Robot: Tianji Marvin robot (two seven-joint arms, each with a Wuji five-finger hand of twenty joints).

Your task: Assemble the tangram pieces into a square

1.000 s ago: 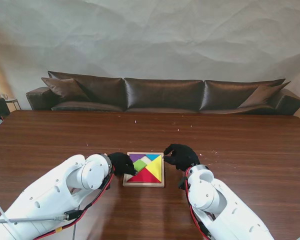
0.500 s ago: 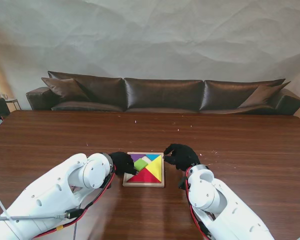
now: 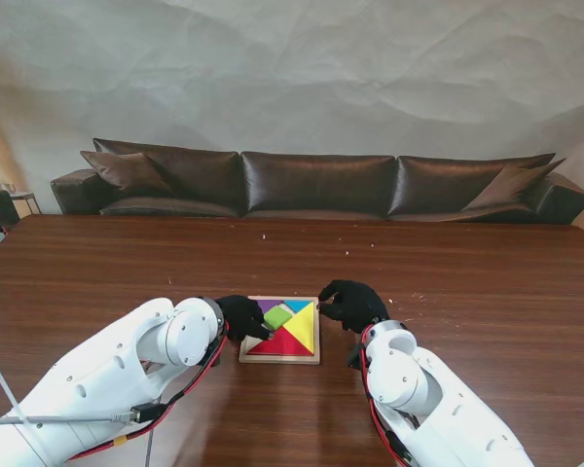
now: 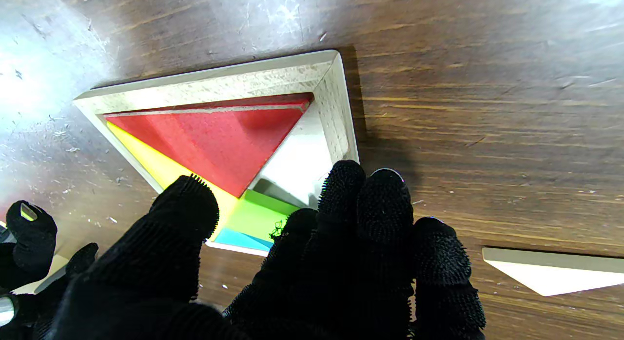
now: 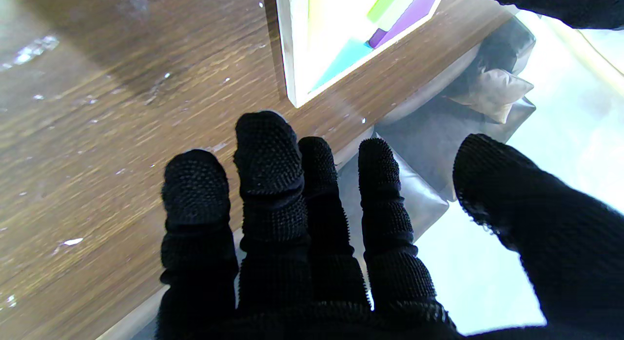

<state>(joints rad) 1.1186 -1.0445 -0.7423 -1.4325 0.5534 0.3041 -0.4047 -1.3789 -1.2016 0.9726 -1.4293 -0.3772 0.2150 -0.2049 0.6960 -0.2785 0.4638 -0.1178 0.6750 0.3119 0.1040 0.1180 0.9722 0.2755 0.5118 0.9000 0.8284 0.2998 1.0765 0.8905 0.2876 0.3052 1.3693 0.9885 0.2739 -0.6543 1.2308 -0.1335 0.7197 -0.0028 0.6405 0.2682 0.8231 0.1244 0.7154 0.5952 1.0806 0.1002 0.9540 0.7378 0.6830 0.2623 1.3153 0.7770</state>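
Wooden tray point(image 3: 279, 358) holds the tangram pieces point(image 3: 290, 331) between both arms, seen from the stand. Left wrist view: left hand point(image 4: 273, 267), fingers bunched over the green piece point(image 4: 253, 215), seemingly nudging it home. Right wrist view: right hand point(image 5: 312, 242) hovers spread, empty.

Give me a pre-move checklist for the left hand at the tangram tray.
1. Wooden tray flat on the table: ok.
2. Left hand at the tray's left edge: ok.
3. Green piece seated flat: not ok, it looks tilted.
4. Gap beside the red triangle filled: not ok, bare tray floor shows.
5. Left hand's grip on the green piece: cannot tell.
6. Right hand off the pieces: ok, open at the tray's right edge.
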